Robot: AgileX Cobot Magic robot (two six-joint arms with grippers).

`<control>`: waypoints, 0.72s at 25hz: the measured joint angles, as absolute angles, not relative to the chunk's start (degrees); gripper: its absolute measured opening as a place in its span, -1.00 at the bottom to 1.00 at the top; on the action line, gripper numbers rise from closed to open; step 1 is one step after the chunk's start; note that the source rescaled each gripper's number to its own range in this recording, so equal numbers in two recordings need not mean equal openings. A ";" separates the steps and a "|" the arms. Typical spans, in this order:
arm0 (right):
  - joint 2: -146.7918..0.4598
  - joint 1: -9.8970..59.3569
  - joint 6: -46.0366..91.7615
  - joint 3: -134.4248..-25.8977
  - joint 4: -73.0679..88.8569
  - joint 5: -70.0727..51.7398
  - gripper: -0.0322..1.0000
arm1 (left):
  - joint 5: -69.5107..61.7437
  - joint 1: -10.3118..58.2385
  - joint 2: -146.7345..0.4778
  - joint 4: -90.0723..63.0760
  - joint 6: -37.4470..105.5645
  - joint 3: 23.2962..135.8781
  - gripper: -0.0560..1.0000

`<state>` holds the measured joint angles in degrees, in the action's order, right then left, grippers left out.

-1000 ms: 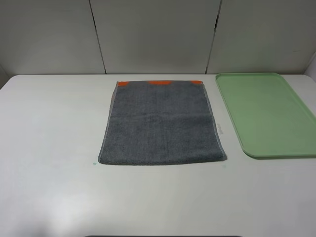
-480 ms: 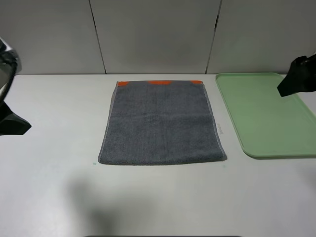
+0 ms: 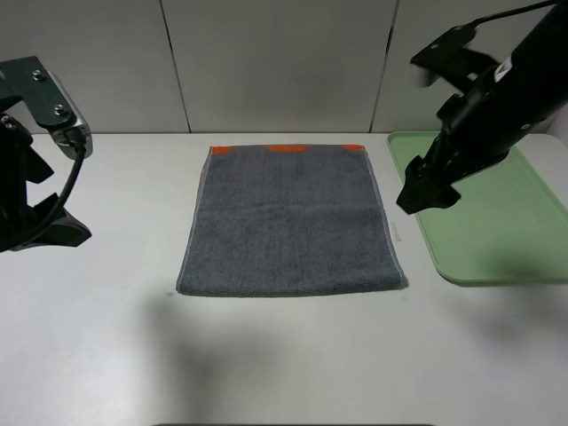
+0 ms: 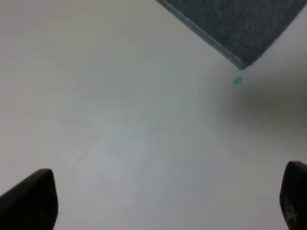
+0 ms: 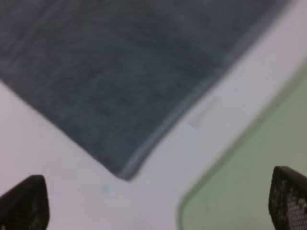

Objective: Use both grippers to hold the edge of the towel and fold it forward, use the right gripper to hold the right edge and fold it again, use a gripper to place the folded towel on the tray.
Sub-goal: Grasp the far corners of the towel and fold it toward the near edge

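The dark grey towel [image 3: 288,222] lies spread flat on the white table, with its orange band at the far edge. The light-green tray [image 3: 506,240] sits to its right and holds nothing. My left gripper [image 3: 60,232] hangs above the table, left of the towel. In the left wrist view it [image 4: 163,201] is open and empty, with the towel's near-left corner [image 4: 244,24] ahead. My right gripper [image 3: 424,197] hovers between the towel's right edge and the tray. In the right wrist view it [image 5: 156,201] is open over the towel's near-right corner [image 5: 120,62] and the tray's corner [image 5: 259,182].
The white table [image 3: 284,355] extends in front of the towel. A small teal dot [image 4: 237,81] marks the table by the towel's near-left corner. A small pale label [image 5: 204,112] lies between towel and tray. A panelled wall stands behind.
Both arms have come into view from the sides. The left moved inward toward the towel's left side, and the right swung from over the tray to the towel's right edge. The towel has not moved.
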<state>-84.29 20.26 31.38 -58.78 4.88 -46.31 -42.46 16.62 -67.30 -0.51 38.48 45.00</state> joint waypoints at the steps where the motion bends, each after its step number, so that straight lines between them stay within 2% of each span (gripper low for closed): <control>1: -85.51 21.69 32.13 -58.78 4.82 -45.84 1.00 | -42.17 16.69 -67.38 -1.15 39.56 45.00 0.84; 9: -91.49 29.58 36.87 -58.78 3.28 -43.65 1.00 | -41.48 22.51 -67.57 -2.74 46.59 45.00 0.83; 18: -92.79 30.45 42.43 -58.78 0.34 -40.71 1.00 | -41.32 23.31 -68.28 -2.80 50.54 44.95 0.83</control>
